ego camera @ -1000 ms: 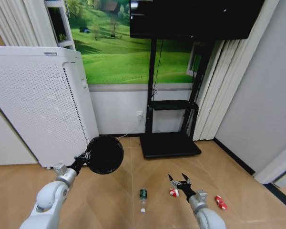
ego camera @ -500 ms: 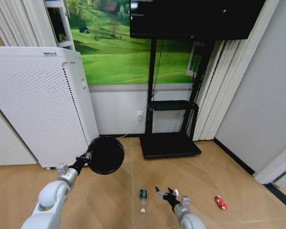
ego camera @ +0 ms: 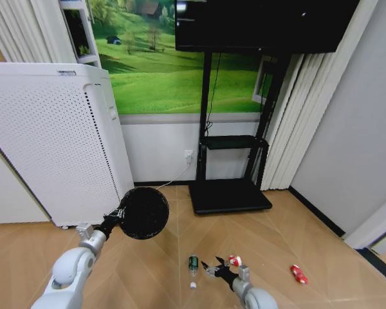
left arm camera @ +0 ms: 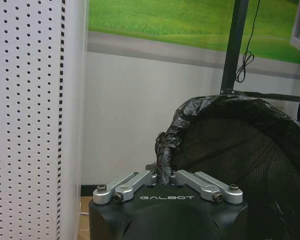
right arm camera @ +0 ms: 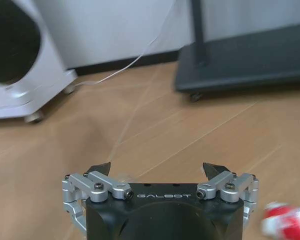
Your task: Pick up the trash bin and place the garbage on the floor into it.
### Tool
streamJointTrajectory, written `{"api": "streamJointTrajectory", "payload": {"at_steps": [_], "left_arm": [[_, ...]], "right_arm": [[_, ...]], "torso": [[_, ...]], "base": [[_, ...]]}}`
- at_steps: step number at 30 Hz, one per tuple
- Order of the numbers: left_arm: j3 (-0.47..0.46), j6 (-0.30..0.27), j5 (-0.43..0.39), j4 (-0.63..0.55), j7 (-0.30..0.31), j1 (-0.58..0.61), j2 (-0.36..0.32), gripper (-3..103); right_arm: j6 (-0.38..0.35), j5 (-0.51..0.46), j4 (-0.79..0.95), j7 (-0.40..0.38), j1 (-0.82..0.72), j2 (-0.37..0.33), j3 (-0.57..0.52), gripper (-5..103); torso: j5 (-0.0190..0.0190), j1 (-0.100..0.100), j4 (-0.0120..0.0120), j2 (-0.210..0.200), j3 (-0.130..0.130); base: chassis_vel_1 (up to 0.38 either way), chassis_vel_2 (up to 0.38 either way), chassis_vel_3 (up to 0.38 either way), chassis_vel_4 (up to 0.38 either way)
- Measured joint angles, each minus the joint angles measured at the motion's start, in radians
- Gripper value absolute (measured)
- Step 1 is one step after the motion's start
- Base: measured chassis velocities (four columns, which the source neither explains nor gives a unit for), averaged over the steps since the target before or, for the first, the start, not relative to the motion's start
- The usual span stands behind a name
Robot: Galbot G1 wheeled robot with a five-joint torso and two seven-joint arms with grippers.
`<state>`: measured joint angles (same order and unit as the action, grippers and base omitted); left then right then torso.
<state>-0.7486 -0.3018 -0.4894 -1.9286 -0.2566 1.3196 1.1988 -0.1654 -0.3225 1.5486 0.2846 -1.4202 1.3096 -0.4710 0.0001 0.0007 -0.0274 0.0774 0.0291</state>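
The trash bin (ego camera: 143, 212), a small black mesh basket with a black liner, hangs tilted above the floor (ego camera: 148, 273) in front of the white appliance. My left gripper (ego camera: 116, 217) is shut on its rim; in the left wrist view the left gripper (left arm camera: 164, 176) pinches the liner at the edge of the trash bin (left arm camera: 230, 150). The garbage lies on the floor: a green bottle (ego camera: 193, 264), a red-and-white scrap (ego camera: 234, 261) and a red piece (ego camera: 298, 274). My right gripper (ego camera: 212, 267) is open and low between bottle and scrap. The right gripper (right arm camera: 158, 169) holds nothing, with the scrap (right arm camera: 287, 223) beside it.
A tall white perforated appliance (ego camera: 51, 141) on casters stands at the left. A black TV stand (ego camera: 230, 193) with a flat base sits against the back wall, and a white cable (right arm camera: 140, 55) runs along the floor. Open flooring lies around the litter.
My right gripper has moved left, from over the red-and-white scrap toward the green bottle, staying open. The scrap stays on the floor. The left arm and bin have barely moved.
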Motion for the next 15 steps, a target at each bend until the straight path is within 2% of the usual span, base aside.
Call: {"api": "streamJointTrajectory", "payload": {"at_steps": [6, 15], "left_arm": [[0.002, -0.002, 0.000, -0.003, -0.001, -0.005, 0.003, 4], [0.007, -0.005, 0.000, -0.004, 0.001, -0.006, 0.001, 4]], "right_arm": [[0.010, 0.043, 0.052, -0.047, -0.020, -0.005, -0.039, 100], [0.021, 0.064, 0.063, -0.053, -0.040, 0.009, -0.037, 100]], "torso": [[-0.0001, 0.000, -0.0001, 0.000, 0.000], [-0.0001, 0.000, -0.0001, 0.000, 0.000]], "base": [[0.000, 0.000, 0.000, 0.000], [0.028, 0.038, -0.036, -0.031]]}}
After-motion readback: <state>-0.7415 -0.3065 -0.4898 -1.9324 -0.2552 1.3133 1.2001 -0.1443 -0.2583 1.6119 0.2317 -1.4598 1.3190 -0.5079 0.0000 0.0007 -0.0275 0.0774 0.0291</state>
